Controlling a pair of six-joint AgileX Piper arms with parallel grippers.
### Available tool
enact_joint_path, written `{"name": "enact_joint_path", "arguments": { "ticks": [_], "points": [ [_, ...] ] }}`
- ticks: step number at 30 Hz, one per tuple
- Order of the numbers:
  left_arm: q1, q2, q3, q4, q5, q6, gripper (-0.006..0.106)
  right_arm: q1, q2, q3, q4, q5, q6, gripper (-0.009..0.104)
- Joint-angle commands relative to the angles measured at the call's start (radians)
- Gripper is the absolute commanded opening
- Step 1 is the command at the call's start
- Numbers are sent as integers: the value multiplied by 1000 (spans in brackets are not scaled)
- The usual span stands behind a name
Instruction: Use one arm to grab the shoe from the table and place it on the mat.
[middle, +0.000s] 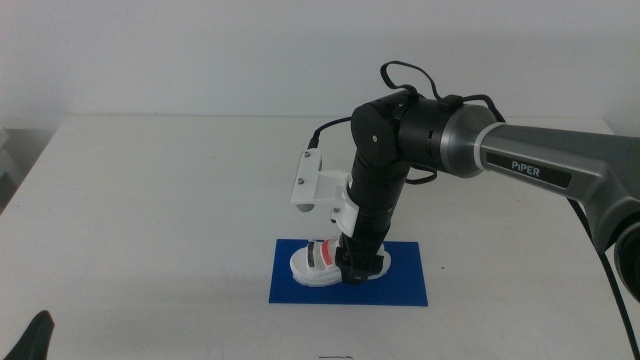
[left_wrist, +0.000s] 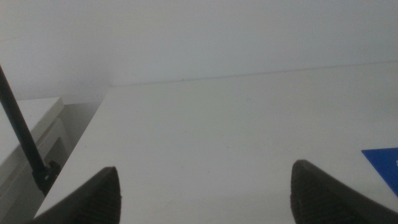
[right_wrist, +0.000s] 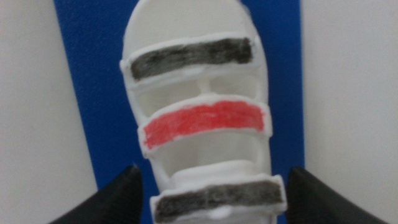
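The white shoe (middle: 318, 264), with red and dark stripes on its straps, rests on the blue mat (middle: 400, 285) on the white table (middle: 150, 200). The right arm (middle: 480, 145) reaches down from the right. Its gripper (middle: 358, 268) is at the shoe's right end. In the right wrist view the shoe (right_wrist: 202, 118) lies lengthwise on the mat (right_wrist: 93, 74), and the right gripper (right_wrist: 214, 186) has a jaw close against each side of it. The left gripper (left_wrist: 205, 186) is open and empty, raised at the table's near left corner (middle: 35, 335).
The mat's corner shows in the left wrist view (left_wrist: 382, 163). The table's left edge (left_wrist: 81, 149) drops off beside a dark pole (left_wrist: 22, 137). Bare white tabletop surrounds the mat on all sides.
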Motion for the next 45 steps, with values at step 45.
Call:
{"name": "enact_joint_path", "arguments": {
  "ticks": [45],
  "points": [
    [-2,-19,-3,-9,-83,-15,94,-416,-1804,1338,-162,-862,844,94]
  ]
}}
